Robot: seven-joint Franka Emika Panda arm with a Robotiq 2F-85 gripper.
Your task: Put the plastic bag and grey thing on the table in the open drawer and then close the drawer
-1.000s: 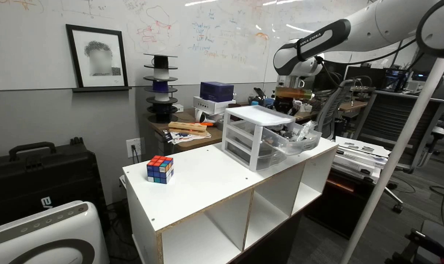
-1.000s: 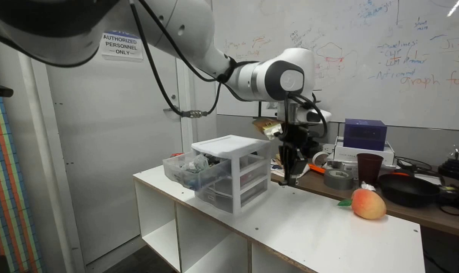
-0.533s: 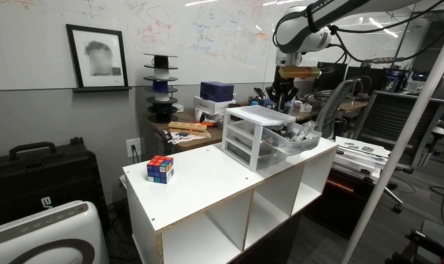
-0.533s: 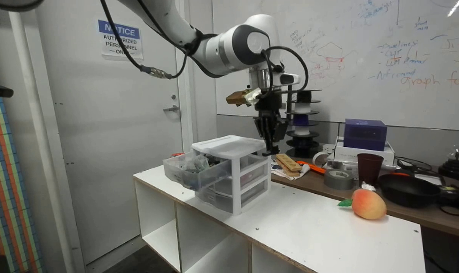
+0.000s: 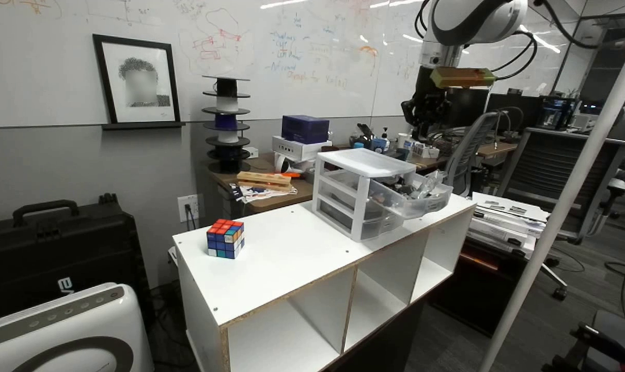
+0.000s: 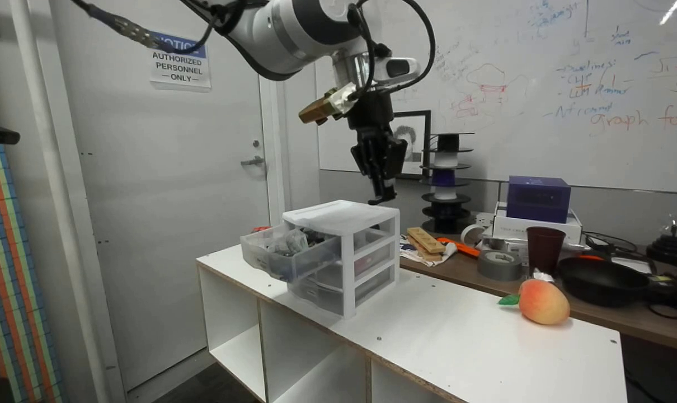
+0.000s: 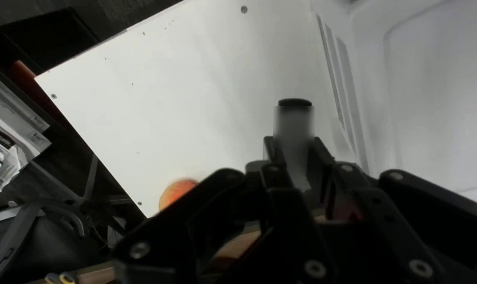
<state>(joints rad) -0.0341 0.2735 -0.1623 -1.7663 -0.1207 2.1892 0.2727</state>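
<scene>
In the wrist view my gripper (image 7: 295, 148) is shut on the grey thing (image 7: 295, 122), a grey upright piece with a dark end, partly blurred. In an exterior view the gripper (image 6: 382, 198) hangs just above the level of the chest's top, near its back edge; the grey thing is hard to make out there. The open drawer (image 6: 310, 266) is the top one of the small chest and juts out. A clear crumpled plastic bag (image 6: 296, 240) lies in it among dark small items, as also in an exterior view (image 5: 432, 182). The white table (image 5: 271, 268) carries the chest.
The white chest (image 7: 439, 98) lies to the right of my fingers in the wrist view. On the table sit a peach (image 6: 542, 302) and, in an exterior view, a coloured cube (image 5: 224, 238). A brown desk (image 6: 590, 322) with cup, tape and pan runs behind.
The arm has risen from beside the chest to above its top level, moving toward the drawer side. The grip looks unchanged. Chest, drawer and bag stay put.
</scene>
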